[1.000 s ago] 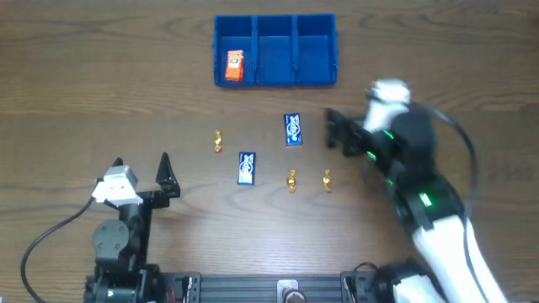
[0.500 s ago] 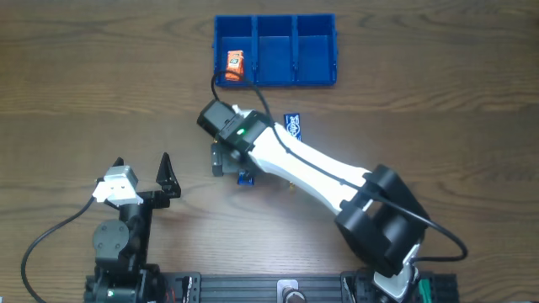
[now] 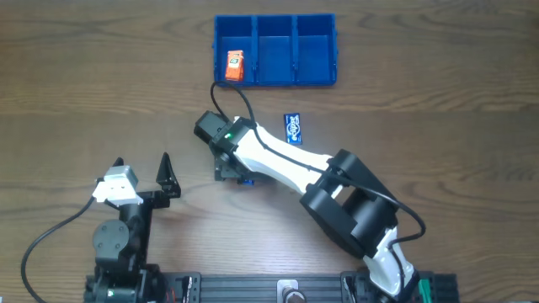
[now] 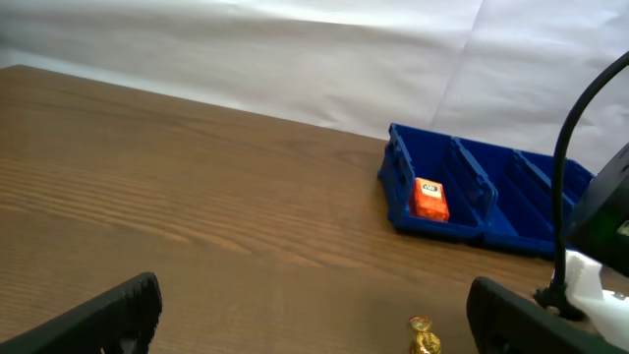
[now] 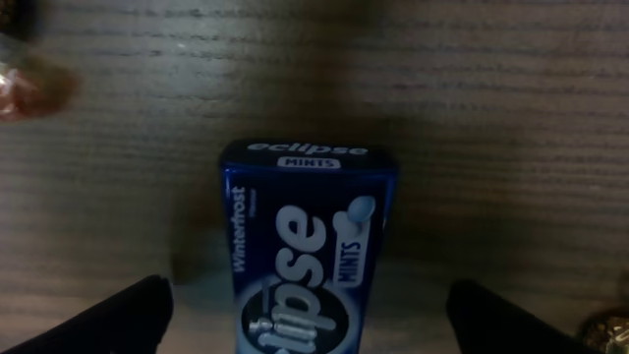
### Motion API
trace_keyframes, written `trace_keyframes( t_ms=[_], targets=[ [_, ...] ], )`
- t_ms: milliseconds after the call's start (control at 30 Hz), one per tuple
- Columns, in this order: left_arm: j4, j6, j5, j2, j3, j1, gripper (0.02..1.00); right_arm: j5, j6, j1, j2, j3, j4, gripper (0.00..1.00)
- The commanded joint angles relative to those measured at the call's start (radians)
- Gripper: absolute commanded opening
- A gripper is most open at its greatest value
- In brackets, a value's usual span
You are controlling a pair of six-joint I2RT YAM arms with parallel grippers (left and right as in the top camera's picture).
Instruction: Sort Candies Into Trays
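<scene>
- The blue tray (image 3: 274, 81) is set at the far side of the wooden table (image 3: 76, 76), with its three compartments side by side.
- An orange candy (image 3: 235, 66) is lodged in the tray's left-end compartment.
- The right gripper (image 5: 310, 295) is placed on the near side of the tray, roughly in line with that left-end compartment. Its arm is stretched across the middle of the table from the right.
- Its fingers are spread wide, one on each side of a blue mint box (image 5: 307, 246) that lies flat on the table. A gap is seen between each finger and the box, so nothing is gripped.
- A second blue mint box (image 3: 292, 129) is laid flat closer to the tray, in front of the wall between its middle and right-end compartments, and apart from the tray.
- A gold-wrapped candy (image 4: 424, 334) is seen on the table in front of the tray's left end, near the right arm.
- A wrapped candy (image 5: 29, 87) is also seen just off one corner of the first mint box, not touching it. Whether it is the same piece cannot be told.
- The left gripper (image 3: 141, 162) is held much farther from the tray, off past its left end and well apart from the candies. Its fingers are fully parted and nothing is held between them.
</scene>
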Motion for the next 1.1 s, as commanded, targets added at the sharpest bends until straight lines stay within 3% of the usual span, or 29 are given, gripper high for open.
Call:
trace_keyframes(
  t_ms=[33,167,233,333,433,600,700,833,1100],
  targets=[
    [-0.035,0.017,-0.013,-0.005,-0.024,0.007,0.998,0.017,0.011,-0.007,0.036,0.015,0.003,0.728],
    [-0.035,0.017,-0.013,-0.005,-0.024,0.007,0.998,0.017,0.011,-0.007,0.036,0.016,0.004,0.38],
    [-0.035,0.017,-0.013,-0.005,-0.024,0.007,0.998,0.018,0.01,-0.007,0.036,0.017,0.005,0.303],
    [-0.035,0.017,-0.013,-0.005,-0.024,0.007,0.998,0.032,0.003,-0.005,0.022,0.037,-0.014,0.288],
    [-0.035,0.017,-0.013,-0.005,-0.024,0.007,0.998,0.152,-0.047,-0.023,-0.053,0.158,-0.146,0.268],
    [-0.035,0.017,-0.013,-0.005,-0.024,0.007,0.996,0.209,-0.302,-0.212,0.0,0.604,-0.307,0.261],
    [-0.035,0.017,-0.013,-0.005,-0.024,0.007,0.998,0.27,-0.376,-0.295,0.09,0.794,-0.286,0.259],
    [-0.035,0.017,-0.013,-0.005,-0.024,0.007,0.998,0.279,-0.484,-0.353,0.175,0.824,-0.126,0.261],
    [-0.035,0.017,-0.013,-0.005,-0.024,0.007,0.998,0.275,-0.5,-0.394,0.301,0.823,-0.006,0.288]
  ],
)
